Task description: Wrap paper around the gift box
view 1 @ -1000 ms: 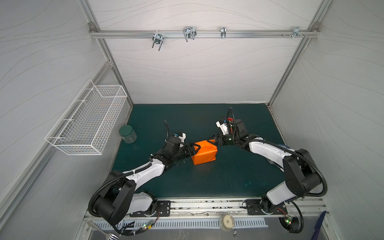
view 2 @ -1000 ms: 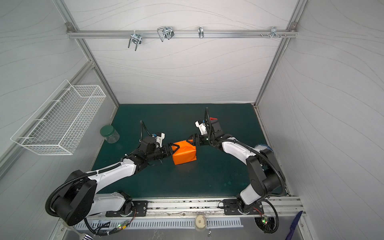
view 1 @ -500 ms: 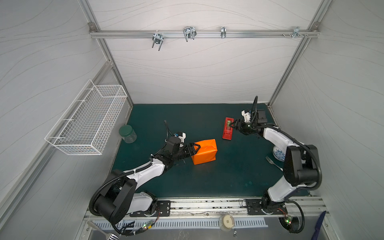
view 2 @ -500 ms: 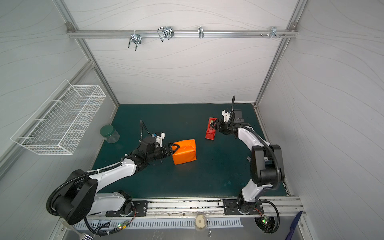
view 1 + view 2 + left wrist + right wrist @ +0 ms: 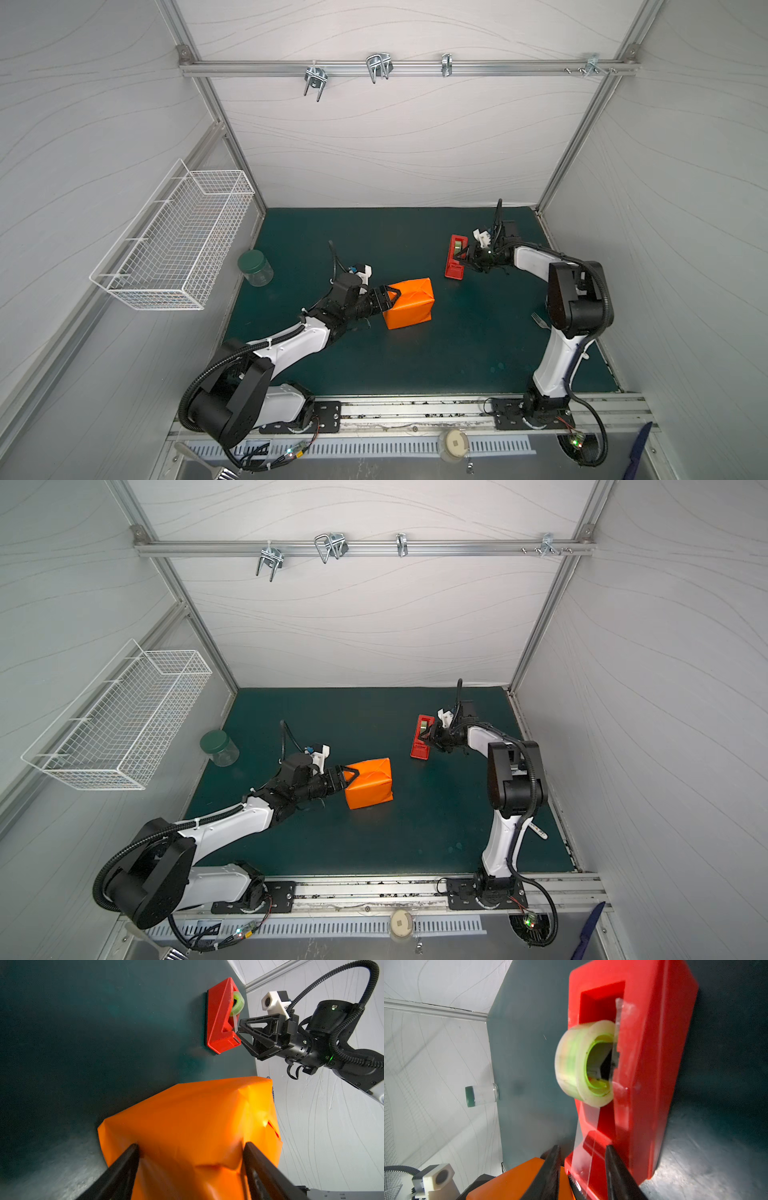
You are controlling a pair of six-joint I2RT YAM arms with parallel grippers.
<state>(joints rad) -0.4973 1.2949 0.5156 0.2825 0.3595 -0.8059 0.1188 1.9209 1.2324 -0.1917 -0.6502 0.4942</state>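
The gift box is hidden inside the orange paper (image 5: 409, 303) (image 5: 370, 783), which is folded around it into a creased parcel on the green mat. My left gripper (image 5: 392, 296) (image 5: 191, 1145) is open, with both fingertips pressed against the paper on the parcel's left end. A red tape dispenser (image 5: 456, 255) (image 5: 654, 1064) holding a clear tape roll (image 5: 583, 1064) lies at the back right. At its cutter end, my right gripper (image 5: 463, 259) (image 5: 582, 1148) has narrowed its jaws on either side of the loose tape strip, and a gap still shows.
A green-lidded glass jar (image 5: 255, 268) stands at the mat's left edge below a white wire basket (image 5: 174, 245) on the left wall. A fork (image 5: 539, 320) lies near the right arm's base. Enclosure walls close in on three sides.
My right gripper left the parcel, swung to the back right to the tape dispenser, and narrowed its jaws around the tape strip. The left gripper stayed against the parcel.
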